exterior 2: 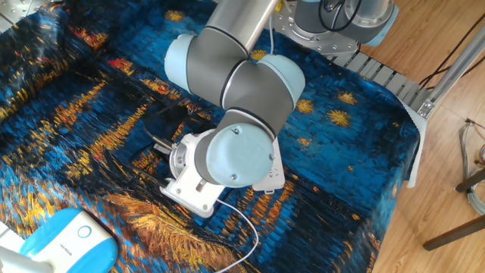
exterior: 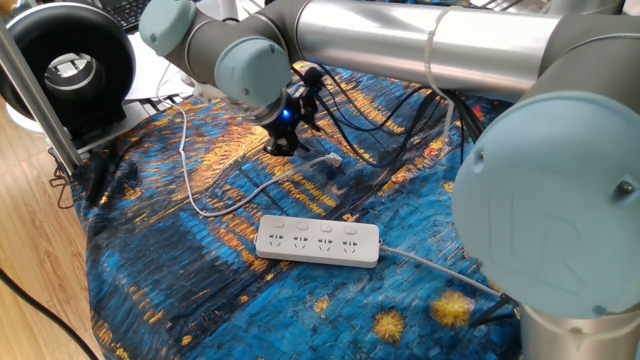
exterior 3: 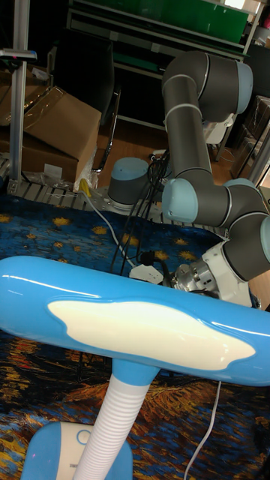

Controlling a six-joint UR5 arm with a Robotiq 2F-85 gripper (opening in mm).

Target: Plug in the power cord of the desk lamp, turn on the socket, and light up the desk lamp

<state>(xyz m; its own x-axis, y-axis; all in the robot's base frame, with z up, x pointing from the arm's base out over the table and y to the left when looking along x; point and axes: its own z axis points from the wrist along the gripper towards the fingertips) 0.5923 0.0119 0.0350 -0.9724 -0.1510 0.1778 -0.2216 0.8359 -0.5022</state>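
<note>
The desk lamp fills the tall fixed view, with its light-blue head [exterior 3: 142,322], ribbed white stem [exterior 3: 112,424] and blue base [exterior 2: 64,241]. Its thin white power cord [exterior: 190,180] loops across the cloth and ends in a small white plug [exterior: 328,158] lying loose. The socket [exterior: 318,241], a white strip of four outlets, lies nearer the front, with nothing plugged in. My gripper [exterior: 284,142] points down at the cloth just left of the plug and holds nothing. In the other fixed view its dark fingers [exterior 2: 157,142] stand slightly apart, and my wrist covers most of the socket [exterior 2: 270,173].
A black ring-shaped device [exterior: 65,70] stands at the back left on a metal frame. Black cables [exterior: 375,120] trail from my gripper over the blue and orange cloth. The socket's thicker cable [exterior: 440,268] runs off to the right. The table edge [exterior 2: 413,152] is on the left.
</note>
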